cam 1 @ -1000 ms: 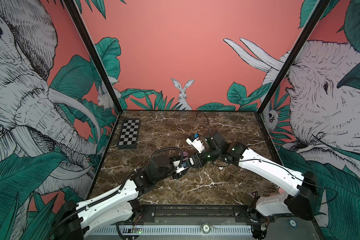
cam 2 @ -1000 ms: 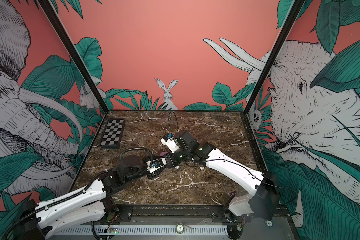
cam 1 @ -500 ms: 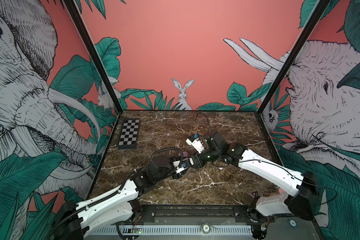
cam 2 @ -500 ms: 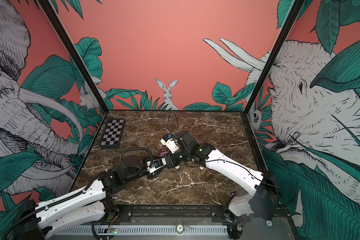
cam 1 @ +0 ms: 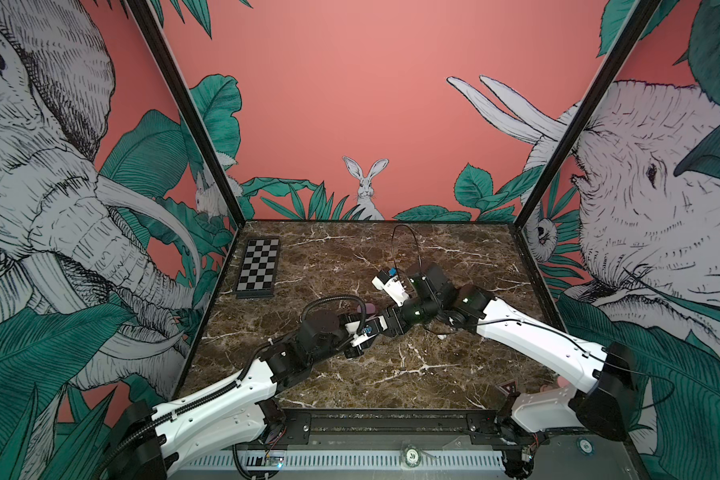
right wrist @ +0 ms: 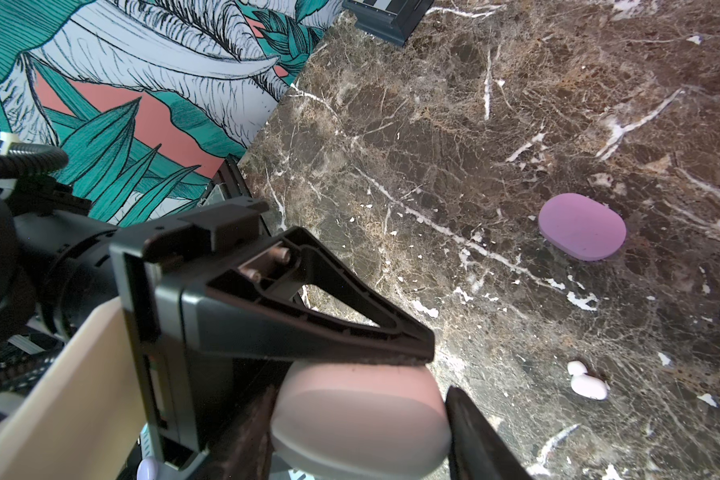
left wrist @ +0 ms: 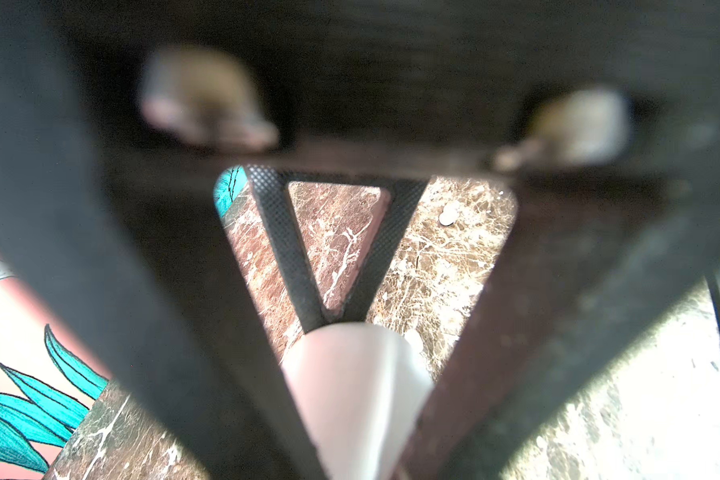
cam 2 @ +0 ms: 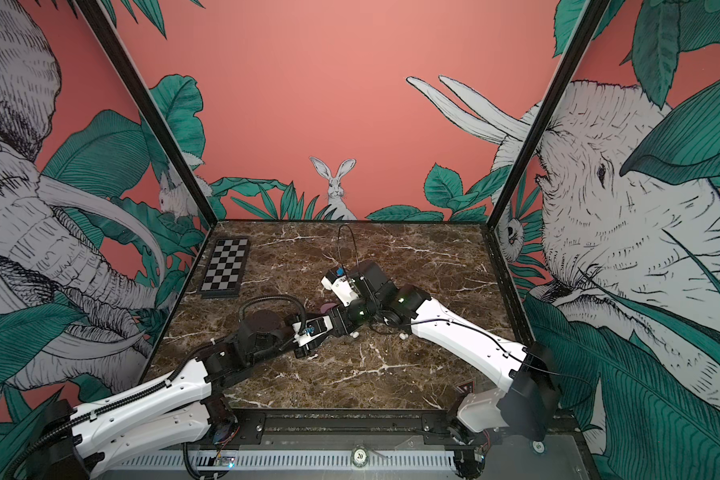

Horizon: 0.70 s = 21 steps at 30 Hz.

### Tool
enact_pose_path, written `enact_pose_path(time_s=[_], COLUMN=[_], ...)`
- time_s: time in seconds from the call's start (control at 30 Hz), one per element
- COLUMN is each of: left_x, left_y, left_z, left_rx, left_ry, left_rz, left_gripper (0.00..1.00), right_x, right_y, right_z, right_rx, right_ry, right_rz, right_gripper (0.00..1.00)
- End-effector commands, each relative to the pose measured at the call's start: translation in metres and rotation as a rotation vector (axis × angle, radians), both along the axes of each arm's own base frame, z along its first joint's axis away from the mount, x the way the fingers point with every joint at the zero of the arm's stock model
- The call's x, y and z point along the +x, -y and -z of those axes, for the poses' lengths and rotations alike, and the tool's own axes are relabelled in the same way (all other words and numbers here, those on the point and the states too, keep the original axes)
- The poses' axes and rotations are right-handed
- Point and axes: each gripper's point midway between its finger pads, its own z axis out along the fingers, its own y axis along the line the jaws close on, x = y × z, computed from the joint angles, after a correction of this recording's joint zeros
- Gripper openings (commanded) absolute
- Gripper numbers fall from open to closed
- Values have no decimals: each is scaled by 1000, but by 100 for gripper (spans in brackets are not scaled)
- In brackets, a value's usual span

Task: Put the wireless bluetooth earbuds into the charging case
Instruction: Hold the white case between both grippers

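At centre, left hand (cam 1: pixel 385 327) newly tight on pale case (right wrist: pixel 358 407); right hand (cam 2: pixel 336 325) likewise, unchanged.

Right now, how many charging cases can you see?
2: a white case clamped between left gripper and right gripper; a lilac case lying on the marble table nearby. Others may be hidden.

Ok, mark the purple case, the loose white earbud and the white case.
purple case (right wrist: pixel 582 226): right wrist view, flat top.
white earbud (right wrist: pixel 587 384): right wrist view, rounded body.
white case (right wrist: pixel 362 415): right wrist view, front face.
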Motion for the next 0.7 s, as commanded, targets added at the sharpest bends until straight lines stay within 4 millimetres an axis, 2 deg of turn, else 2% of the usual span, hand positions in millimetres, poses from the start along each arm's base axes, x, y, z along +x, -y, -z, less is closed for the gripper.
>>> enact_pose_path(time_s=[0.0, 0.17, 0.23, 0.33, 0.4, 0.57, 0.67], left_x=[-2, -1, 0, -1, -1, -2, -2], left_y=[-2, -3, -4, -4, -5, -4, -5], left_z=[0, -3, -5, -7, -7, -7, -7], left_rx=[0, -5, -7, -13, -15, -12, -8], left_ry=[10, 25, 33, 39, 38, 37, 40], left_rz=[8, 0, -3, -4, -3, 3, 5], left_gripper=[24, 0, 0, 0, 0, 0, 0], right_x=[-8, -8, -7, -7, -7, -7, -8], right_y=[-8, -11, -10, -8, -7, -5, -5], right_z=[-15, -14, -15, -16, -17, -19, -20], right_rx=[75, 84, 83, 82, 80, 83, 86], right_ry=[8, -6, -1, 5, 12, 17, 16], right_rz=[-40, -42, -36, -28, -24, -19, -23], right_gripper=[0, 0, 0, 14, 29, 53, 61])
